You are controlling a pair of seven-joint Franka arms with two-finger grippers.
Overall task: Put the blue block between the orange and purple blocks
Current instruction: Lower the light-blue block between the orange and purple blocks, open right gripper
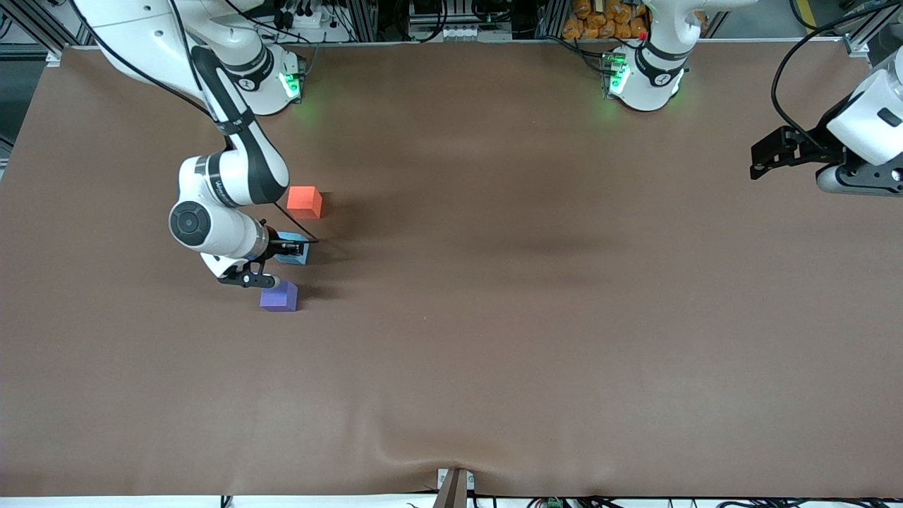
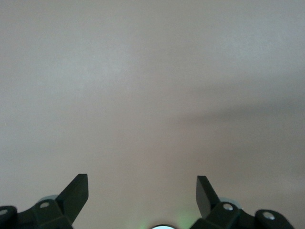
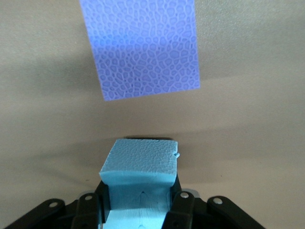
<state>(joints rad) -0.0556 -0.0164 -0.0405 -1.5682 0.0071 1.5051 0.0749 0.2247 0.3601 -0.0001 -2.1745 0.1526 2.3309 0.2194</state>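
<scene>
Purple block lies nearest the front camera, with the blue block just beyond reach of touching it and the orange block farther from the camera again, so the three nearly form a line toward the right arm's end of the table. The right gripper has its fingers closed against the blue block's sides; whether the cube already rests on the brown table cover or hangs a little above it is hard to judge. To finish well, the cube should be lowered flat, squared to its neighbours, with a gap kept on both sides, then released by opening straight outward before lifting. In the right wrist view the blue block is a light sky-blue foam cube with a pebbled matte skin and crisp edges. The left gripper waits over the table's left-arm end, fingers spread wide and empty.
</scene>
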